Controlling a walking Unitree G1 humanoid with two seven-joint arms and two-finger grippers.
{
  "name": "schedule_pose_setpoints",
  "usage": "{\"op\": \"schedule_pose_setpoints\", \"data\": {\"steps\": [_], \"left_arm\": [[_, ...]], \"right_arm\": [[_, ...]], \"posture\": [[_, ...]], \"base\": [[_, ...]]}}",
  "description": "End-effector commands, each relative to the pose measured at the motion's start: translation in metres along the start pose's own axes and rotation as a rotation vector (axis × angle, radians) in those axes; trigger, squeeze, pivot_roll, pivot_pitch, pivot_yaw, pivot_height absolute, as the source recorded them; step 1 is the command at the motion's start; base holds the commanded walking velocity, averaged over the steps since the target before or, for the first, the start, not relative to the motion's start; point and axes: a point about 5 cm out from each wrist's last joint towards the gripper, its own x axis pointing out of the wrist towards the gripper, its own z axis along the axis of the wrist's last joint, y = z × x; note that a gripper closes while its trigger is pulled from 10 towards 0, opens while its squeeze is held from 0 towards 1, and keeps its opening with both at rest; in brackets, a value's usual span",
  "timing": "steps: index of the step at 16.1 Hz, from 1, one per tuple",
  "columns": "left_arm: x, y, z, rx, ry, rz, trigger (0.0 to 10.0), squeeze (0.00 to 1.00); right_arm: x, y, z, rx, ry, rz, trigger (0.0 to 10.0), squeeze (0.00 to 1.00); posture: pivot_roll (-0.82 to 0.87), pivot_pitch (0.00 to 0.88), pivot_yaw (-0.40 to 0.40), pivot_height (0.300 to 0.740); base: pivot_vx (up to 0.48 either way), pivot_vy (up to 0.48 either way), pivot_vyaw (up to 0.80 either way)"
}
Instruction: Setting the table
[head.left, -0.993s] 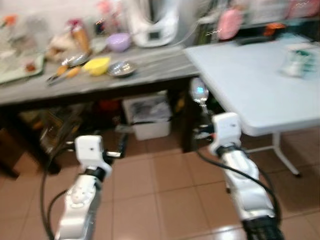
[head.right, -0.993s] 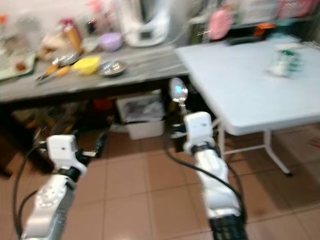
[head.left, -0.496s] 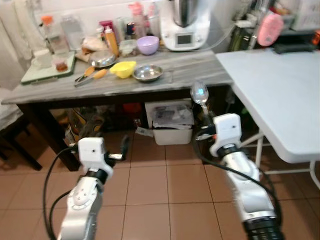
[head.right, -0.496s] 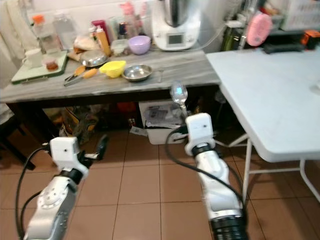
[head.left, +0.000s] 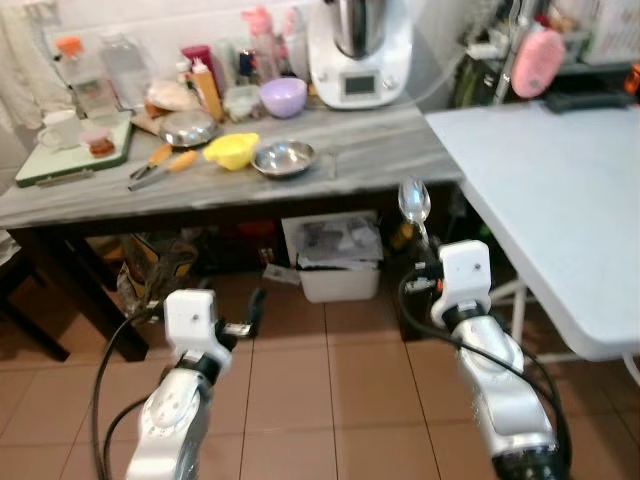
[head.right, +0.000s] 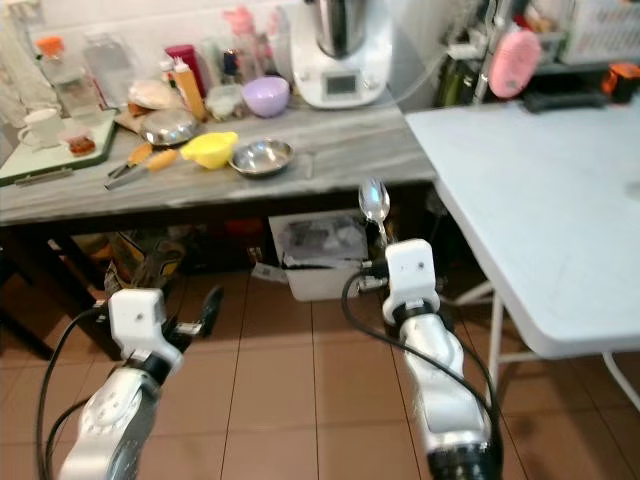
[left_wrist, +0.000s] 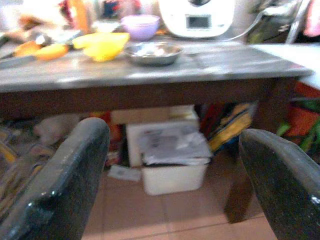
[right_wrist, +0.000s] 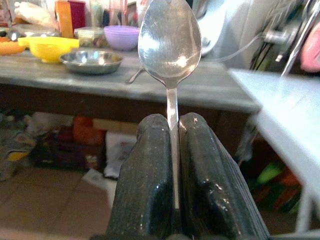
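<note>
Right gripper (right_wrist: 172, 165) clamped on spoon (right_wrist: 170, 42), bowl upright, handle visible between fingers, just beside white table (head.left: 560, 170), left gripper (left_wrist: 170, 165) spread empty, low before counter (head.left: 200, 180)

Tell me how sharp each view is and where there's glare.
Left eye view: fairly sharp, the spoon and steel bowl crisp. Left wrist view: soft background, the worktop washed out at its top edge, the open left gripper fingers fairly sharp. Right wrist view: spoon bowl shows bright reflections, right gripper sharp, background soft.
</note>
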Motion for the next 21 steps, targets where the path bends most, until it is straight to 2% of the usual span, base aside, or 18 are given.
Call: {"op": "schedule_pose_setpoints", "data": {"steps": [1, 5, 10, 12, 18, 21], "left_arm": [[-0.001, 0.005, 0.002, 0.017, -0.006, 0.013, 10.0, 0.00], [-0.008, 0.004, -0.006, 0.023, 0.018, 0.016, 10.0, 0.00], [-0.003, 0.000, 0.001, 0.023, -0.006, 0.002, 10.0, 0.00], [-0.002, -0.001, 0.001, 0.023, -0.009, -0.004, 10.0, 0.00], [0.000, -0.004, 0.001, 0.024, -0.007, -0.021, 10.0, 0.00], [0.002, -0.005, 0.002, 0.025, -0.010, -0.027, 10.0, 0.00]], "right_arm": [[-0.002, -0.004, 0.001, 0.015, -0.002, -0.018, 10.0, 0.00], [-0.009, -0.005, -0.006, 0.022, 0.017, -0.027, 10.0, 0.00], [-0.005, -0.005, -0.003, 0.026, 0.011, -0.026, 10.0, 0.00], [-0.003, -0.004, -0.003, 0.033, 0.012, -0.021, 10.0, 0.00], [-0.003, -0.001, 0.000, -0.005, -0.005, 0.001, 10.0, 0.00], [-0.003, 0.001, 0.001, -0.015, -0.017, 0.012, 10.0, 0.00]], "posture": [[-0.15, 0.000, 0.093, 0.740], [-0.16, 0.000, 0.096, 0.740], [-0.15, 0.000, 0.094, 0.740], [-0.15, 0.000, 0.095, 0.740], [-0.16, 0.000, 0.099, 0.740], [-0.15, 0.000, 0.100, 0.740]], "base": [[0.311, 0.000, 0.00], [0.307, 0.000, 0.00], [0.310, 0.000, 0.00], [0.326, 0.000, -0.63], [0.387, 0.000, -0.11], [0.480, 0.000, 0.70]]}}
